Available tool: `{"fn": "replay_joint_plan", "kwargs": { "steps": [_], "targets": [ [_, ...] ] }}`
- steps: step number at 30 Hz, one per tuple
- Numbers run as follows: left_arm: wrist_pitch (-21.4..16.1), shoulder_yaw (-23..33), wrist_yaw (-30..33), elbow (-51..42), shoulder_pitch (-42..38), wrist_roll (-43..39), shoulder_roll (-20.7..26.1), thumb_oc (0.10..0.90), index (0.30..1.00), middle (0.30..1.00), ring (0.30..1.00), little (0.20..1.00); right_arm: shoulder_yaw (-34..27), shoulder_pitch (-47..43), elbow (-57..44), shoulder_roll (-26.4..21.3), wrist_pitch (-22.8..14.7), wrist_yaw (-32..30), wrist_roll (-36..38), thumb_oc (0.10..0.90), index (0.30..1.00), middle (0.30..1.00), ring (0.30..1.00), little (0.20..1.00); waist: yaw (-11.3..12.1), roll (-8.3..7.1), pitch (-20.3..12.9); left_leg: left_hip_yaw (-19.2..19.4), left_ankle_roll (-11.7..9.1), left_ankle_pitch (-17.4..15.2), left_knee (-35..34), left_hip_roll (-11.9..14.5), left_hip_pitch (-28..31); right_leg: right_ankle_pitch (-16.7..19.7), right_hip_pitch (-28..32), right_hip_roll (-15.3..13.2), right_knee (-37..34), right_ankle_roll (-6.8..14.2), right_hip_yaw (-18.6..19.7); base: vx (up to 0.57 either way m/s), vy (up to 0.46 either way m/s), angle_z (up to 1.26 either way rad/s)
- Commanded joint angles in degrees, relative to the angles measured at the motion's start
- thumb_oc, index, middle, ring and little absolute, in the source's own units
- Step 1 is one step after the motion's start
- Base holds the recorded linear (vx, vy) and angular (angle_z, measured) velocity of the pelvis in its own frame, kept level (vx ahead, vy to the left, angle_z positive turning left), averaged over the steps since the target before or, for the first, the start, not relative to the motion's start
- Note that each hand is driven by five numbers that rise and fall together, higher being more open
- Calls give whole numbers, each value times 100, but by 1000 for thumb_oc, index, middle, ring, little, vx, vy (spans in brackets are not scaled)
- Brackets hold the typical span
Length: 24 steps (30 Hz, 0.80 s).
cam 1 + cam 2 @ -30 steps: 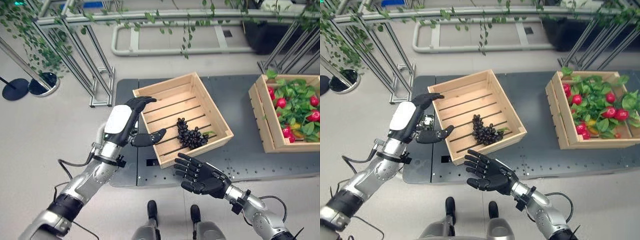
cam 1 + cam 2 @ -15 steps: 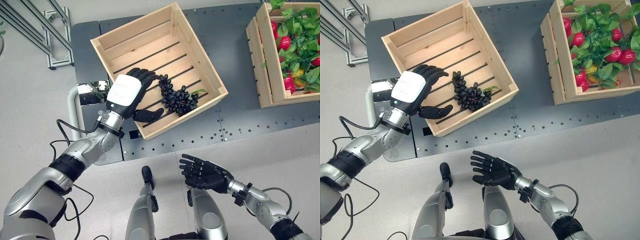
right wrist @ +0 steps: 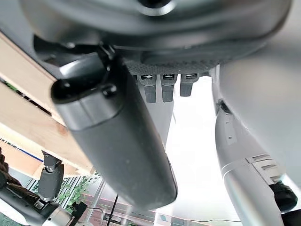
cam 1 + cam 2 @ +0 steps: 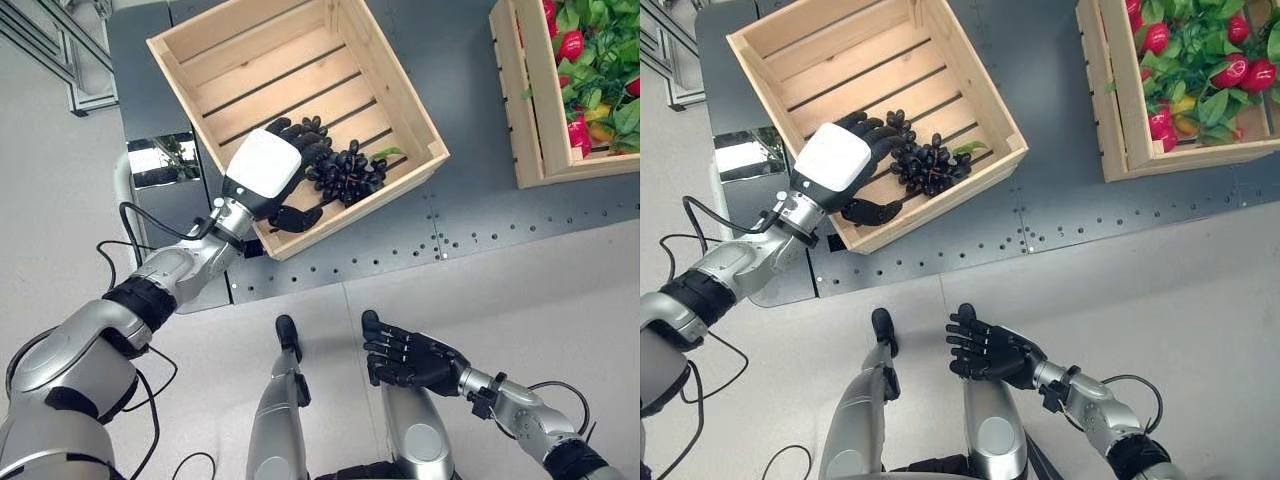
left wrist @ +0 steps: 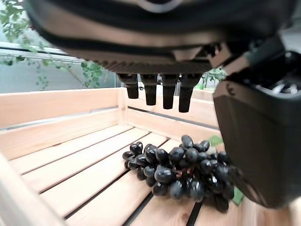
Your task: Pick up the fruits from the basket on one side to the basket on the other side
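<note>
A bunch of black grapes (image 4: 348, 175) lies on the slats of the left wooden crate (image 4: 400, 95), near its front wall. My left hand (image 4: 262, 172) reaches over the crate's front-left rim, open, with its fingers straight above the bunch's left end and its thumb below them. In the left wrist view the grapes (image 5: 183, 172) lie just past the fingertips (image 5: 162, 96), untouched. My right hand (image 4: 410, 360) hovers above table height in front of the platform, open with fingers spread, holding nothing. The right crate (image 4: 520, 110) holds red fruits (image 4: 570, 45) among green leaves.
Both crates stand on a dark grey perforated platform (image 4: 480, 210). A shiny metal piece (image 4: 160, 160) sits by the left crate's left side. A metal frame (image 4: 50, 50) stands on the floor at the far left.
The camera has tipped down and closer. My left hand has reached further into the left crate, up to the grapes. The right hand has come down and stays open.
</note>
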Motion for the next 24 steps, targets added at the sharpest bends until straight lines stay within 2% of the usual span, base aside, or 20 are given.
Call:
{"fn": "replay_joint_plan", "kwargs": {
  "steps": [1,15,24],
  "targets": [
    [238,302,227,-58,-990,378,29,800,900,900,900,900,82,119,-576,-89,-61,484,404,800,900,900,900,900,-194,-171,2,-177,-221,-641,1131,247,-371,750,281,-7,-908,-170,50,0,0,0],
    [727,-166,-106,886,-1832,739,-441,800,900,900,900,900,101,36,-794,109,-84,292,740,800,900,900,900,900,-441,-280,2,6,-179,-720,1427,274,-890,850,-340,42,-713,-158,167,15,9,-2],
    [780,-369,-542,1270,-2122,597,-718,800,900,900,900,900,10,47,-763,216,-206,296,871,800,900,900,900,900,-572,-364,2,114,-139,-795,1594,290,-1131,874,-675,73,-563,-160,235,17,6,-6]
  ]
}}
